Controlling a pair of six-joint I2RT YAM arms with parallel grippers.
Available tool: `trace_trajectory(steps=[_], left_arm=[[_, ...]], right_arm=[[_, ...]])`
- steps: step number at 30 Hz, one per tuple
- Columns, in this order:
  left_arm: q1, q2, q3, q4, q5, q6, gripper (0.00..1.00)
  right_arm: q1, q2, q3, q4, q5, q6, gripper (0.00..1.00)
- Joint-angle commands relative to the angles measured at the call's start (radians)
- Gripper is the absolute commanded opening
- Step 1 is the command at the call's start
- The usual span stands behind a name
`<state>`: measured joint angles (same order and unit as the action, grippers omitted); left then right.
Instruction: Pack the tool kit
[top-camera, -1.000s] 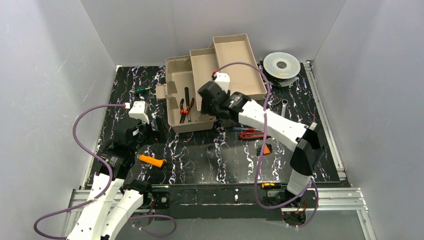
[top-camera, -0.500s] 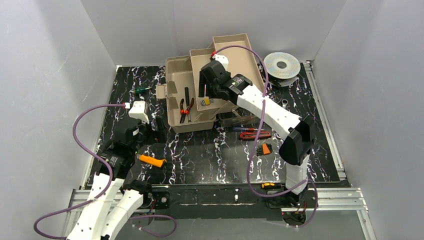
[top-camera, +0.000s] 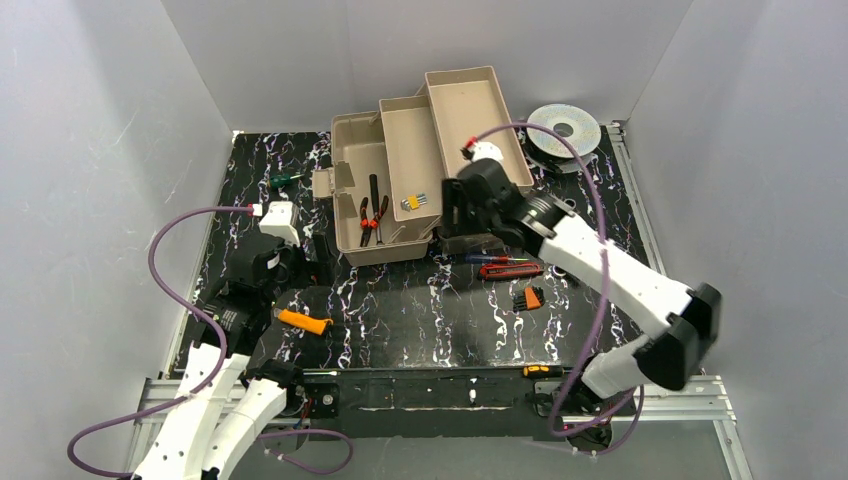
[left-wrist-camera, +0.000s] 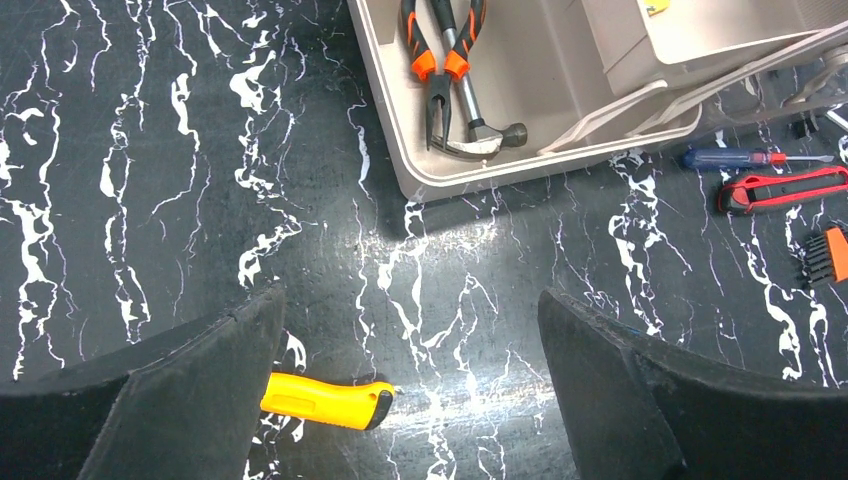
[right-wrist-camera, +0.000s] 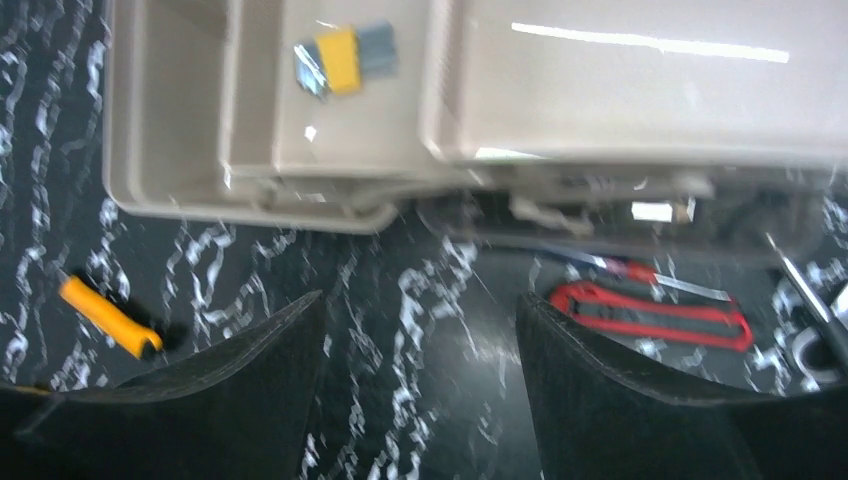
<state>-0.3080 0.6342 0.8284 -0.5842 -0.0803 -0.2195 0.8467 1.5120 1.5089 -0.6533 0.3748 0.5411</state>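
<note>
now: toolbox open at 12 o'clock, both grippers empty

on the black marbled mat (top-camera: 400, 320) the toolbox (top-camera: 385, 250) sits at 12 o'clock with its fold-out trays (top-camera: 470, 110) stepped toward 1 o'clock. pliers (left-wrist-camera: 440, 60) and a hammer (left-wrist-camera: 490, 135) lie in the bottom, and a yellow-and-silver piece (top-camera: 414, 202) lies in the lower tray. the right gripper (right-wrist-camera: 420, 300) hangs at the box's 4 o'clock corner, jaws wide, holding nothing. a red knife (top-camera: 508, 269) and a blue screwdriver (left-wrist-camera: 745, 158) lie at the box's 5 o'clock. the left gripper (left-wrist-camera: 410, 295) hovers at the mat's 8 o'clock, jaws wide and empty, above a yellow-handled tool (left-wrist-camera: 325, 398).
</note>
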Motion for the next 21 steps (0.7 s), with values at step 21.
trace_trajectory(steps=[21], left_arm=[[0.001,0.046,-0.003,0.013,0.128,0.034,0.98]], right_arm=[[-0.198,-0.527,-0.794,-0.212,0.172,0.673,0.79]])
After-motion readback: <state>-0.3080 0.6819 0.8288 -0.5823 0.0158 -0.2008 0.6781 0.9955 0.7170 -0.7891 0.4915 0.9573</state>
